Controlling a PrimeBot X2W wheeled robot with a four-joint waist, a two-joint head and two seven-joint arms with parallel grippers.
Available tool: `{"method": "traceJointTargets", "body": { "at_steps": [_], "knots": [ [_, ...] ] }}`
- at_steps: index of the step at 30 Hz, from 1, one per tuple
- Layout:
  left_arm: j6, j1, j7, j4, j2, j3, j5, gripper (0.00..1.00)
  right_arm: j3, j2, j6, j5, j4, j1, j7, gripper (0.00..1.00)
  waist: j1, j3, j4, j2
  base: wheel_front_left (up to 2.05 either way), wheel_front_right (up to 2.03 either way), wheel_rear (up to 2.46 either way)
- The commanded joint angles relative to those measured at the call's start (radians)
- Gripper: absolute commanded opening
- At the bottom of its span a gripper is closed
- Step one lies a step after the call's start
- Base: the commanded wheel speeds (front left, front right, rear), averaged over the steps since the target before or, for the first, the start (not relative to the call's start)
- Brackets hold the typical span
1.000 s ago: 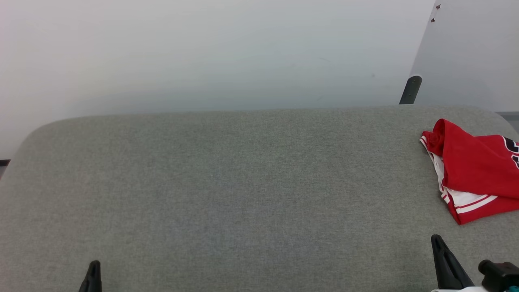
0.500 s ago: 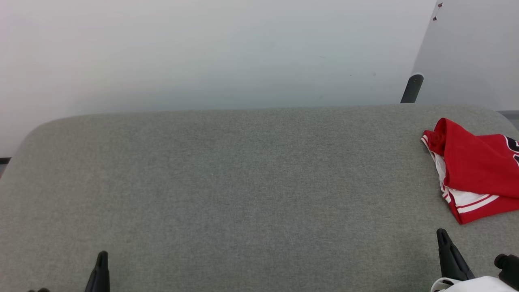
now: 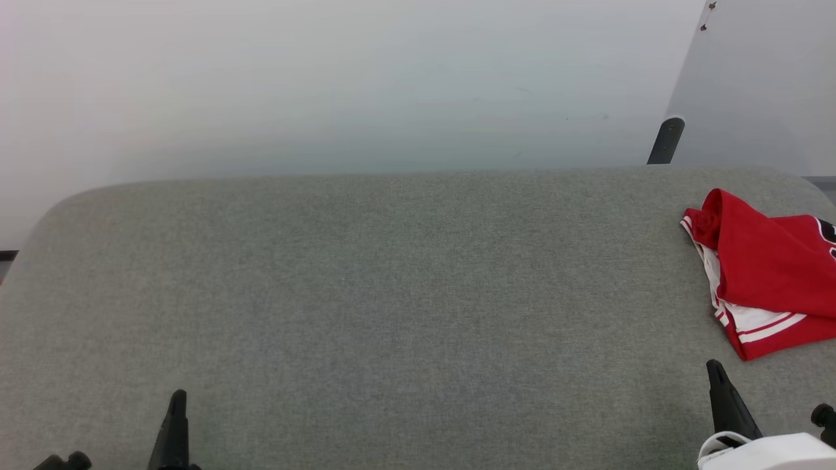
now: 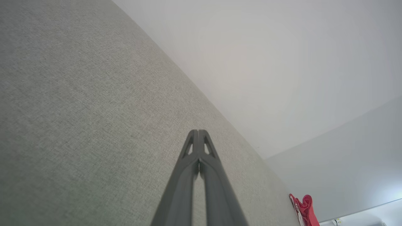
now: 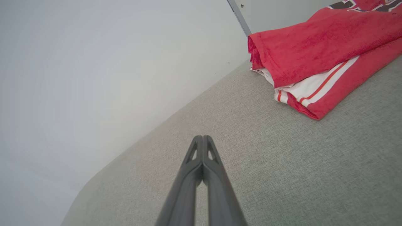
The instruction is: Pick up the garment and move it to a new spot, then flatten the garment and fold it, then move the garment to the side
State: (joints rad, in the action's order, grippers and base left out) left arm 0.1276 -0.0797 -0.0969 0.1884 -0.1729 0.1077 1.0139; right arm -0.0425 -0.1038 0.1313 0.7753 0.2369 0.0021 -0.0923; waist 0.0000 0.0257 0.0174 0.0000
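garment point(image 3: 771, 274): folded up, parked at the right end of the grey table point(image 3: 392, 294)
my left claw point(image 3: 177, 395): tips together, empty, well apart from it
my right claw point(image 3: 714, 365): pinched together too, empty, near its corner

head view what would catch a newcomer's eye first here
The bright red jersey T-shirt with white striped sleeves stands out at once, lying loosely folded at the far right of the grey fabric surface. That wide surface runs across the view below a pale wall. At the bottom edge the left gripper and right gripper point up, both shut and holding nothing.
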Motion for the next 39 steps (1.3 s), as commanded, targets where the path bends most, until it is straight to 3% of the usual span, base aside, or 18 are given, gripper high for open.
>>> {"method": "traceJointTargets", "body": {
  "at_steps": [1, 39],
  "knots": [
    [0.002, 0.021, 0.003, -0.009, -0.005, 0.006, 0.017, 0.00, -0.005, 0.000, 0.000, 0.024, -0.011, -0.028, 0.003, 0.00, 0.0000, 0.000, 0.000, 0.0000, 0.00, 0.00, 0.00],
    [0.003, 0.114, 0.116, 0.026, 0.063, 0.007, 0.328, 0.00, -0.042, 0.029, 0.000, 0.458, -0.002, -0.077, 0.113, 0.00, 0.0000, -0.013, -0.008, 0.0000, 0.00, 0.00, 0.00]
  ]
}}
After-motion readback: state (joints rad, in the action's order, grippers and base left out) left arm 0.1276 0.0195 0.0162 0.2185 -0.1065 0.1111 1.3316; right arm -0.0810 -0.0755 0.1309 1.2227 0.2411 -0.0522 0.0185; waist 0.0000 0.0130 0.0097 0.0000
